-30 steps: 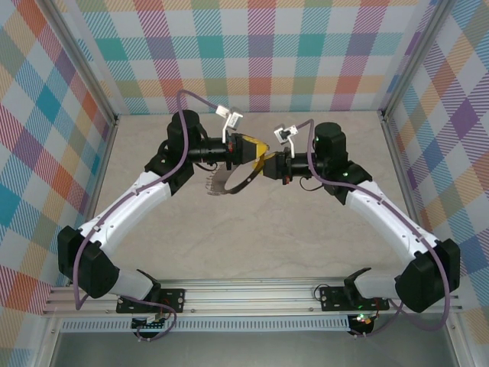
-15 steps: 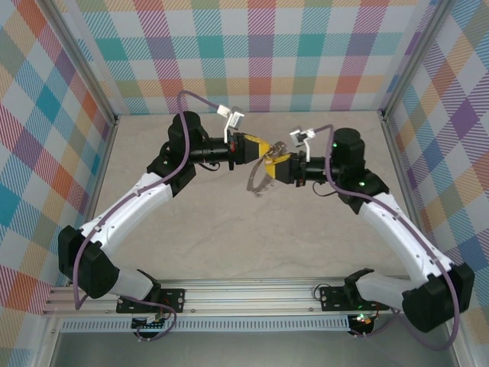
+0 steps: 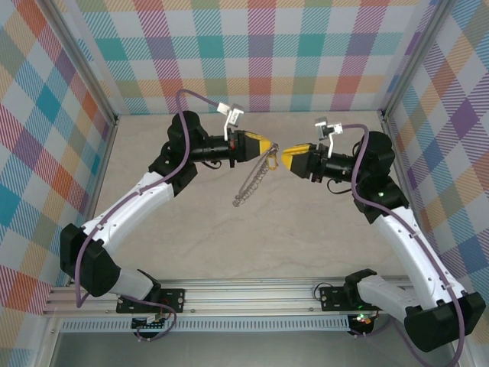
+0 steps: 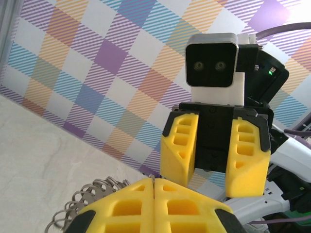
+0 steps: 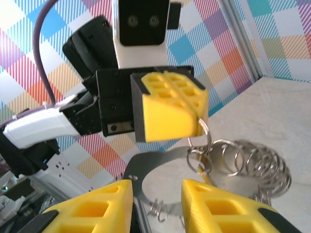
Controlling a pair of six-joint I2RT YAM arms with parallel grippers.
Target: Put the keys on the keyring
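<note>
The keyring [image 3: 253, 178] hangs from my left end effector [image 3: 267, 145], out over the middle of the worktop [image 3: 229, 252]. From the top camera it trails down and toward me as a bumpy silvery strand. I cannot tell whether its lower end touches the surface.

The left fingers are pressed flat together, with no gap at the seam, and they pinch the ring at its top. From the right wrist camera I can see a small wire loop coming out just under those closed tips. A fan of coiled silvery loops spreads off to one side, and a flat grey curved band runs below. A thin brass-yellow sliver dangles from that small loop, and I take it for the key [image 5: 201, 171], though it is too small for me to be sure.

My right end effector [image 3: 285, 157] faces the left one, tip to tip and just beside it, without contact. Its jaws stand apart with nothing between them. The ring hangs in front of that gap, not inside it.
</note>
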